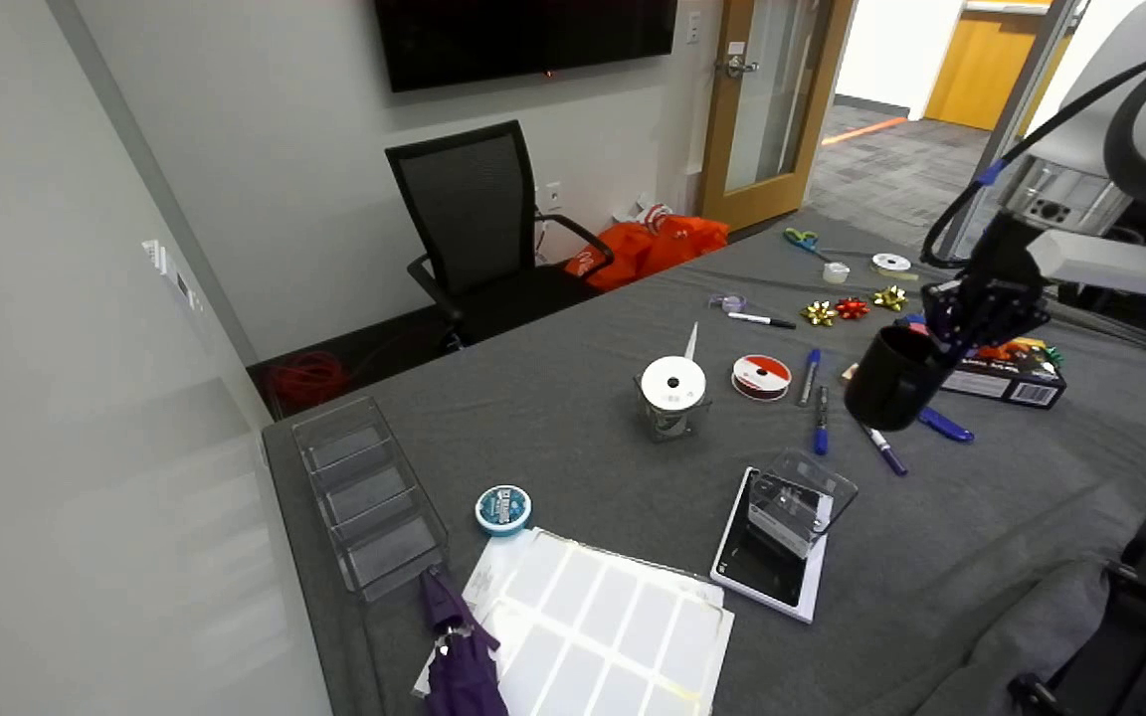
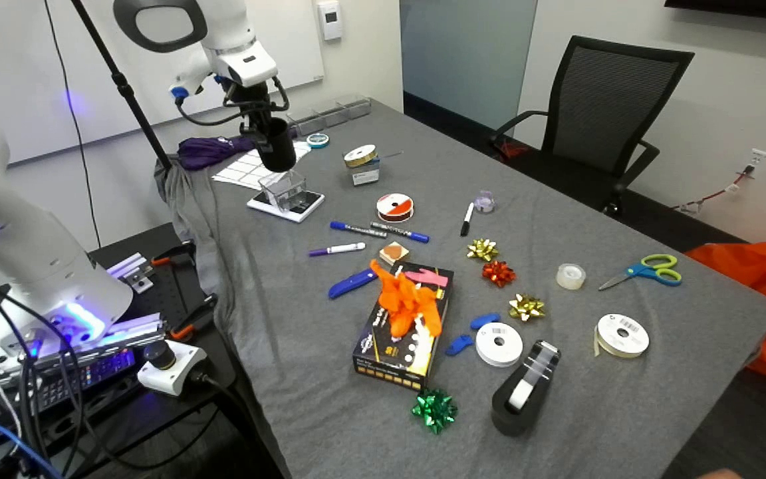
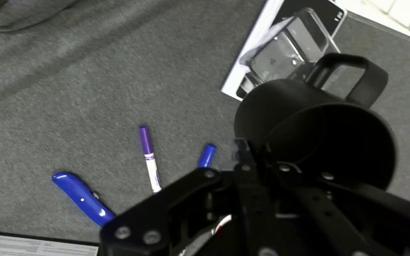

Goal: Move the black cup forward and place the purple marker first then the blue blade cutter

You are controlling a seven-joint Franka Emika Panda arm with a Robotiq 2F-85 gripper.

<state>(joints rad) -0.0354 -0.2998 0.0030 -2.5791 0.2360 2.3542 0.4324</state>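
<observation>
The grey-covered table (image 1: pixel 553 428) is laid with stationery, and the arm (image 2: pixel 227 26) reaches out over it. On the table lies a black box (image 2: pixel 373 346) bearing an orange glove (image 2: pixel 409 303).

I find the gripper (image 3: pixel 254 151) clamped on the wall of the cup (image 3: pixel 315 124), its jaws nearly together, the gap looking little wider than the wall itself. In the wrist view one finger (image 3: pixel 242 153) bears on the outside of the wall; the opposite one appears to sit inside the mouth, though black against black makes its tip hard to see. The cup is held in the air, mouth uppermost, below the gripper in both exterior views. Its handle (image 3: pixel 372 76) stands apart from the jaws.

The cutter (image 2: pixel 352 283), blue, lies on the table just beside the box. The purple marker (image 2: pixel 336 249), white-barrelled, lies between the cutter and two blue markers (image 2: pixel 358 229). Both task tools are well apart from the jaws.
</observation>
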